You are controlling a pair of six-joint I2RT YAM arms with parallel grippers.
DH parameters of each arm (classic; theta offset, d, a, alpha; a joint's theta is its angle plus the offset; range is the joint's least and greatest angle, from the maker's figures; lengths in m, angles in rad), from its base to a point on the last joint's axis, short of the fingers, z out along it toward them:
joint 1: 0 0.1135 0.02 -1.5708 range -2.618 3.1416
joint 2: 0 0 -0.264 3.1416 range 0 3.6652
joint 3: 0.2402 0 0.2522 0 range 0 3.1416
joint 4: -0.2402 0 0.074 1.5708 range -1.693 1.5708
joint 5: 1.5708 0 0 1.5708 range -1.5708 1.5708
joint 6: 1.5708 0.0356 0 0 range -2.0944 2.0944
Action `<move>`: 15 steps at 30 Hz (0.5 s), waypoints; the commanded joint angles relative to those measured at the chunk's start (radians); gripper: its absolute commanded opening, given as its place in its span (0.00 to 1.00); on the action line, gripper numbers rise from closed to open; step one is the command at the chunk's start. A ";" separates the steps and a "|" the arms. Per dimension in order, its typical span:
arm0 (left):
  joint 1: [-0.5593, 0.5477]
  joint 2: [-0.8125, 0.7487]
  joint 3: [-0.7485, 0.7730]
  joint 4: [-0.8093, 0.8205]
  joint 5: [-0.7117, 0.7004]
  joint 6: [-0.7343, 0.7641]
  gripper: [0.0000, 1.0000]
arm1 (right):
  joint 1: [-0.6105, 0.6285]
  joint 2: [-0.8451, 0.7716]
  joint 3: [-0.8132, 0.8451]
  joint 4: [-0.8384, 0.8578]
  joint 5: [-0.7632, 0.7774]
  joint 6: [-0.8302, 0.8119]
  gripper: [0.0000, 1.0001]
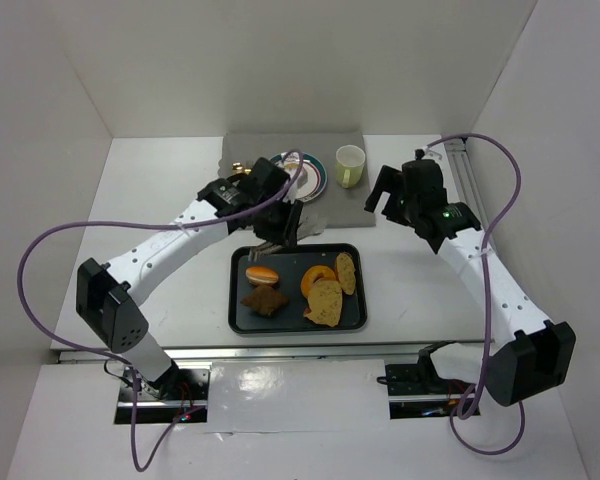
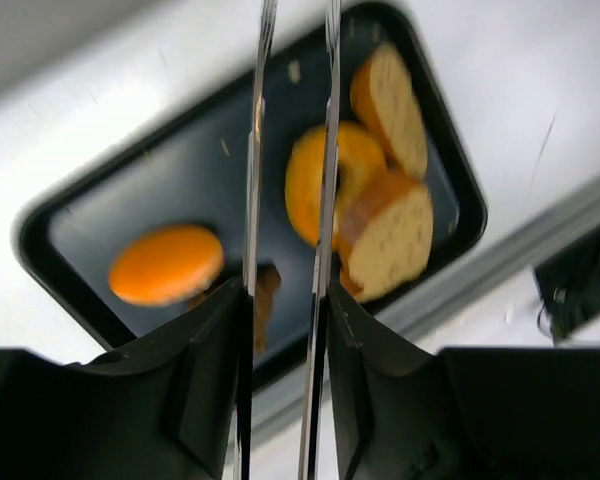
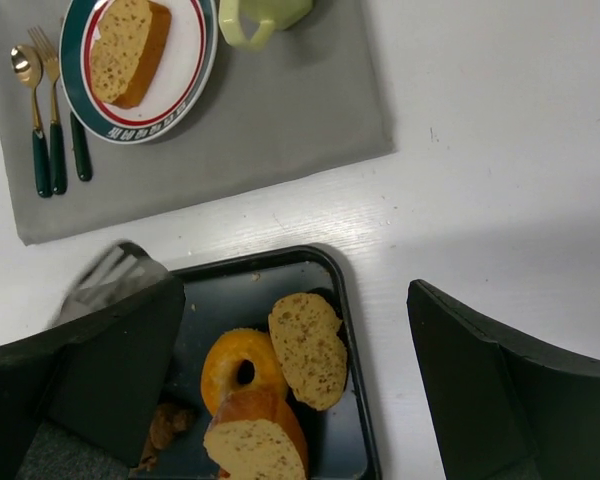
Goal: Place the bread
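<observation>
Left tool [image 2: 287, 312] tight around the tongs [image 2: 327, 180]

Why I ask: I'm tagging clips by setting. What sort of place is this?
Probably a lab test cell staged as a dining table: white walls box in the tabletop, and a grey placemat holds a plate, cutlery and cup.
</observation>
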State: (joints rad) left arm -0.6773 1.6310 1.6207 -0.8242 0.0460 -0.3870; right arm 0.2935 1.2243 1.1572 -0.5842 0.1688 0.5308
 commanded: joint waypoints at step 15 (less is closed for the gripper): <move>0.001 -0.069 -0.268 0.017 0.212 -0.020 0.69 | -0.007 -0.022 -0.010 -0.054 -0.008 0.005 1.00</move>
State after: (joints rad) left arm -0.6792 1.6047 1.3712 -0.8173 0.1730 -0.4221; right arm 0.2935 1.2160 1.1515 -0.6220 0.1658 0.5316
